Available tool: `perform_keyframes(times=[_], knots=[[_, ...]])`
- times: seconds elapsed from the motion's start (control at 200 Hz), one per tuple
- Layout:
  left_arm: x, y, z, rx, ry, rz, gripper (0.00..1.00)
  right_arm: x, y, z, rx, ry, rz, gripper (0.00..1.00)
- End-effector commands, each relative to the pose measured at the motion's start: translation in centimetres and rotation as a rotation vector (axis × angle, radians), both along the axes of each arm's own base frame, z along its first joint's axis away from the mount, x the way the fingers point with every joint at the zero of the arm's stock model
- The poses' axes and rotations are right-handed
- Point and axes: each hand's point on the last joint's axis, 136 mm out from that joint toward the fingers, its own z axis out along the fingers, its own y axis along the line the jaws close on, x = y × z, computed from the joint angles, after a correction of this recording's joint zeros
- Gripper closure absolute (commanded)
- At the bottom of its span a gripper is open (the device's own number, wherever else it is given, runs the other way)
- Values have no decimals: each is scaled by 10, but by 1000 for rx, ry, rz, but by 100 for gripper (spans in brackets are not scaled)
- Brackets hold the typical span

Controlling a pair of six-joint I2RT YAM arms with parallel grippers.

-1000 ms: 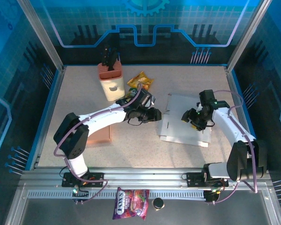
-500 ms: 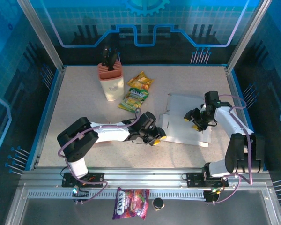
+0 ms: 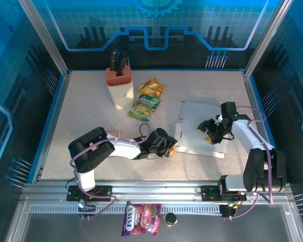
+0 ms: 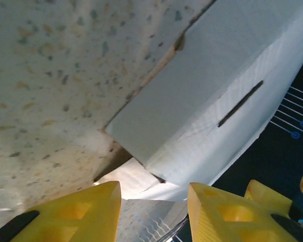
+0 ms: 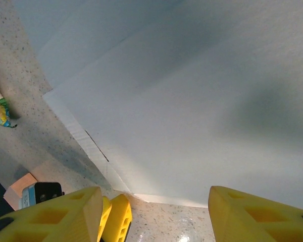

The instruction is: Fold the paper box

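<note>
The white paper box (image 3: 199, 132) lies flat and unfolded on the speckled table, right of centre. My left gripper (image 3: 170, 145) is low at the box's front-left corner. In the left wrist view its yellow fingers (image 4: 76, 212) stand apart, and a raised flap of the box (image 4: 202, 85) with a narrow slot sits just ahead of the gap (image 4: 154, 214). My right gripper (image 3: 211, 132) hovers over the right half of the sheet. Its jaws are partly open (image 5: 156, 217) above the box panel (image 5: 192, 96), with nothing between them.
A knife block (image 3: 120, 86) stands at the back left. Two snack packets (image 3: 151, 86) (image 3: 144, 107) lie beside it. A brown pad (image 3: 114, 134) peeks out behind the left arm. A candy bag (image 3: 141, 219) and a small dark cap (image 3: 170, 219) lie in front of the rail.
My left gripper has swung from near the snack packets forward and down to the box's front-left corner. The right gripper has shifted slightly over the box.
</note>
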Motion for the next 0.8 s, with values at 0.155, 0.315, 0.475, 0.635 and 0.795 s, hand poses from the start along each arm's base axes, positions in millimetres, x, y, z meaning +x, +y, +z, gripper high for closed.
perform_keyframes(times=[0.155,0.315,0.475,0.635,0.795], knots=[[16,2,-3,-33,-54,105,66,-15,4,2,47,0,-13,42],[16,-1,-6,-51,-41,116,67,-22,5,5,53,1,-14,42],[8,8,0,-44,-3,141,66,-22,3,6,38,-11,-20,41],[2,15,10,-28,11,160,62,-15,0,-4,23,5,-8,41],[-2,17,5,-30,37,188,62,-5,-17,-13,-39,27,-7,42]])
